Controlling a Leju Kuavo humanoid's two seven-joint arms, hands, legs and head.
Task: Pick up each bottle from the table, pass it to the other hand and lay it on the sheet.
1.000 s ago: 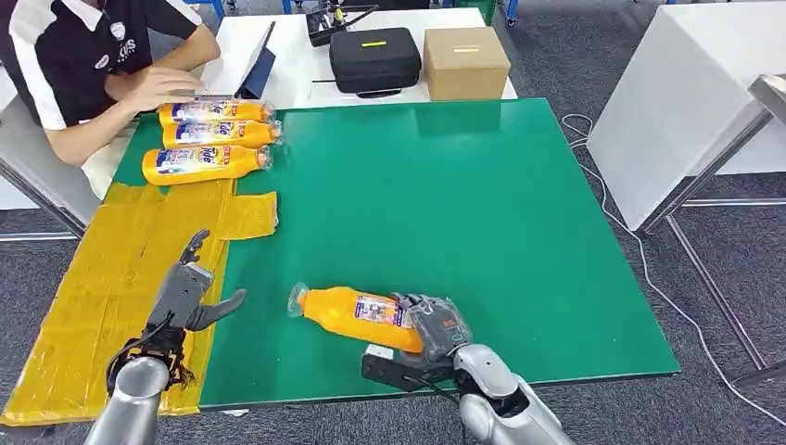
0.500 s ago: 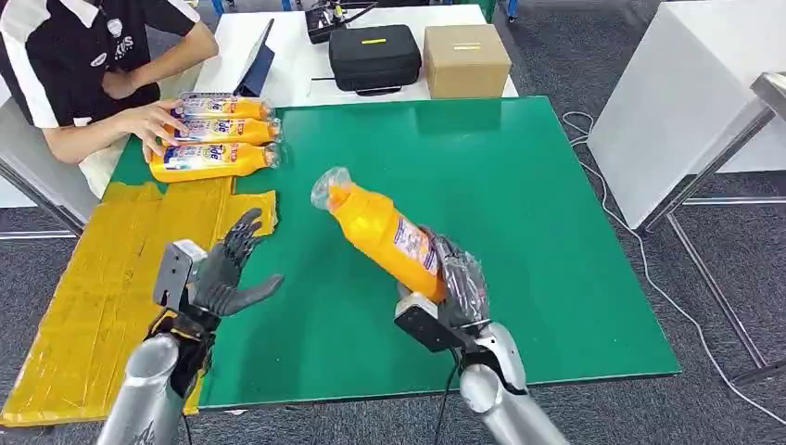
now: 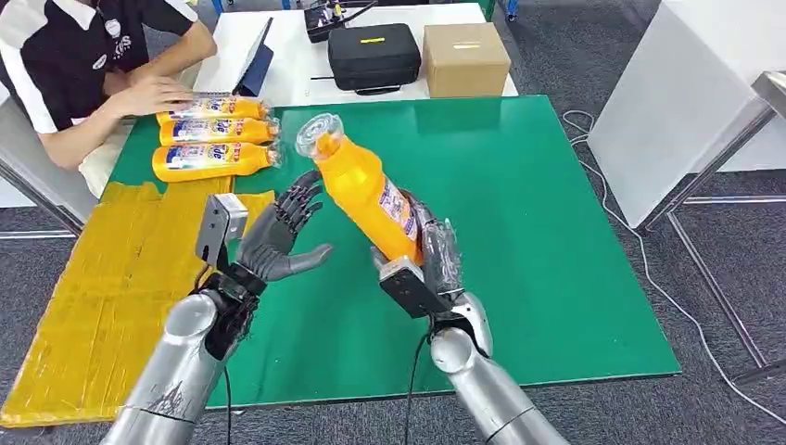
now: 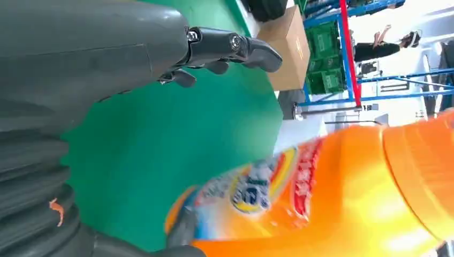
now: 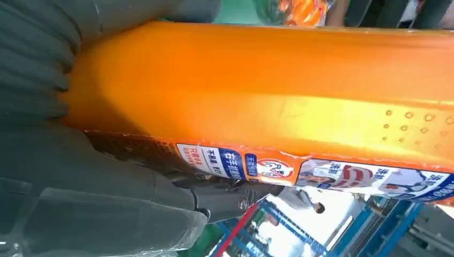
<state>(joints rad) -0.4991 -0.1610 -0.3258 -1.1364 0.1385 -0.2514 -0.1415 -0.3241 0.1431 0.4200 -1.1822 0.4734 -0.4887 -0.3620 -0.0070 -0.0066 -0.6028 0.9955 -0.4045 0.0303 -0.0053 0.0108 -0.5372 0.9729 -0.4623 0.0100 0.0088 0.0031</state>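
My right hand (image 3: 434,252) grips the lower body of an orange bottle (image 3: 362,191) and holds it in the air, tilted, with its clear-wrapped cap pointing up and to the left. The same bottle (image 5: 278,91) fills the right wrist view, and its label (image 4: 257,190) shows close in the left wrist view. My left hand (image 3: 278,236) is open, palm toward the bottle, fingers spread just left of it, not touching. Three more orange bottles (image 3: 211,133) lie side by side at the table's far left. The yellow sheet (image 3: 111,278) covers the left part of the table.
A person sits at the far left with a hand (image 3: 148,93) by the three bottles. Behind the green table (image 3: 519,213) stand a black case (image 3: 374,57), a cardboard box (image 3: 466,60) and a laptop (image 3: 255,63). A white table (image 3: 686,93) is at right.
My right hand has lifted the bottle off the table and carried it up and left. My left hand has risen from the sheet toward it, still open. The person's hand shifted on the three bottles.
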